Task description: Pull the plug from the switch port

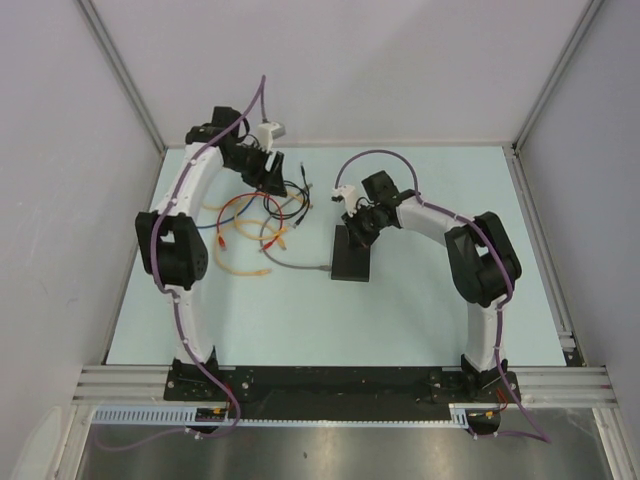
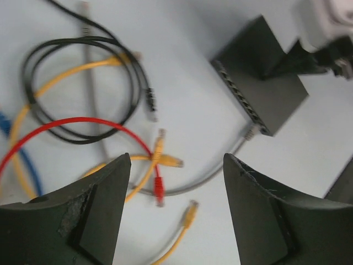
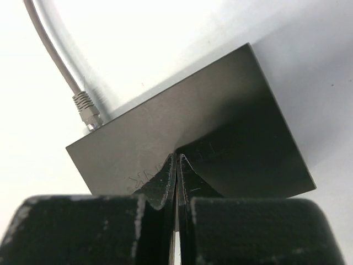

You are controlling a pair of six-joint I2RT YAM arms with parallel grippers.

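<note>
Since the grey plug (image 3: 87, 109) sits in the switch (image 1: 352, 252) in the middle of the desk (image 1: 250, 320), nothing is pulled yet. My right hand (image 3: 176, 160), fingers together, presses the switch top, and my left hand (image 2: 176, 157) hangs spread above loose cables (image 2: 83, 118).

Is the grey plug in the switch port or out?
In: the grey plug sits in the port edge of the switch, cable trailing away.

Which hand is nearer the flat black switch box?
Right. The right hand sits shut over the flat matte-black switch box; the left hand hangs open over loose cables beside it.
</note>
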